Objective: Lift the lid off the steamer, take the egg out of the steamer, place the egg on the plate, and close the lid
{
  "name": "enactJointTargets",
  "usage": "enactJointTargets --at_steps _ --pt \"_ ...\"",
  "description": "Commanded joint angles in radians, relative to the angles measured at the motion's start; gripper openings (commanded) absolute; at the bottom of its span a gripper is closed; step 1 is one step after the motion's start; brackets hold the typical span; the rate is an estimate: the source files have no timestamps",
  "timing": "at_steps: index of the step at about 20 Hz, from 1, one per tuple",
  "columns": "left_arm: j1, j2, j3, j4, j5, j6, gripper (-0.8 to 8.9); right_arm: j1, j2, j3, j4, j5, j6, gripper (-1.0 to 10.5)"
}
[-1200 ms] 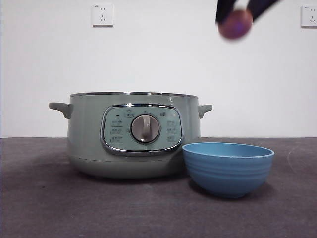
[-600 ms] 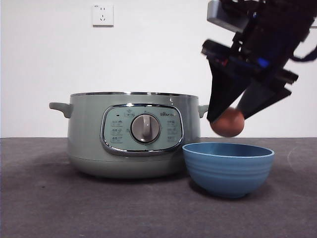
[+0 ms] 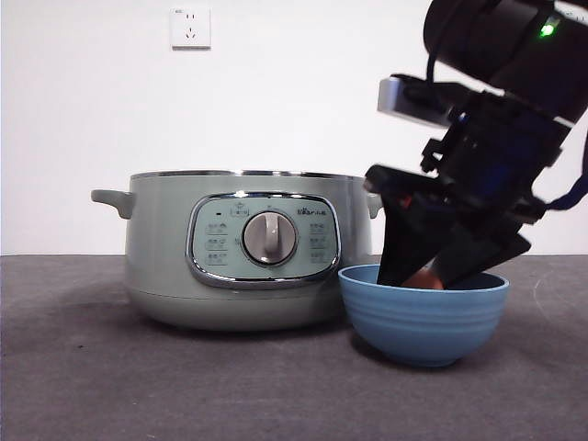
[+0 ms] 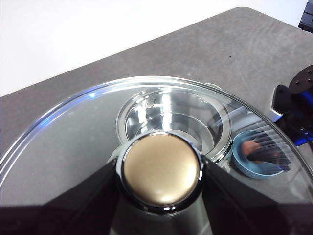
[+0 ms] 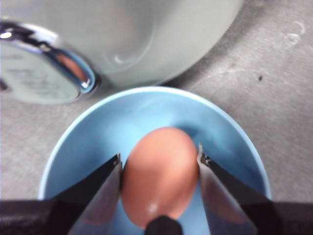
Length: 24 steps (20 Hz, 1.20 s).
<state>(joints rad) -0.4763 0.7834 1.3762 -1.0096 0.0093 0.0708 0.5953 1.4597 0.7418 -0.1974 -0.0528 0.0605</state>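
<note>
Fingers [image 5: 105, 188] of our right gripper [image 5: 159, 169] clamp egg [image 5: 160, 174] inside plate [image 3: 423, 317]; left gripper [image 4: 160, 171] pinches lid [image 4: 73, 142] knob; steamer [image 3: 243, 248] beside plate on grey table [image 3: 92, 367], white wall [image 3: 294, 92] behind.

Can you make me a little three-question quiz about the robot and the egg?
1. True or false: the right gripper holds the egg inside the plate.
2. What does the left gripper hold? A) the plate B) the lid by its knob C) nothing
3. Fill in: the steamer stands with no ____ on it.

Key: 1 true; 2 B; 3 lid.
</note>
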Motion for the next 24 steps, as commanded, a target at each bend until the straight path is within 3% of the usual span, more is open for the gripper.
enactJointTargets --at_steps 1,7,10,13,14,24 --pt "0.000 -0.011 0.020 0.048 0.000 0.009 -0.08 0.002 0.027 -0.012 0.006 -0.002 0.002 -0.1" --pt "0.000 -0.009 0.020 0.045 0.000 0.009 -0.08 0.002 0.031 -0.012 -0.007 -0.006 -0.006 -0.1" --pt "0.000 -0.008 0.020 0.044 0.000 0.009 -0.08 0.002 0.031 -0.012 -0.020 -0.066 -0.009 0.1" --pt "0.000 -0.008 0.020 0.043 0.000 0.009 -0.08 0.002 0.031 -0.012 -0.021 -0.079 -0.009 2.9" --pt "0.000 -0.008 0.020 0.043 0.000 0.009 -0.08 0.002 0.031 -0.012 -0.021 -0.078 -0.009 3.3" --pt "0.000 0.011 0.020 0.052 0.030 0.009 -0.08 0.002 -0.003 -0.003 -0.020 -0.078 -0.011 4.1"
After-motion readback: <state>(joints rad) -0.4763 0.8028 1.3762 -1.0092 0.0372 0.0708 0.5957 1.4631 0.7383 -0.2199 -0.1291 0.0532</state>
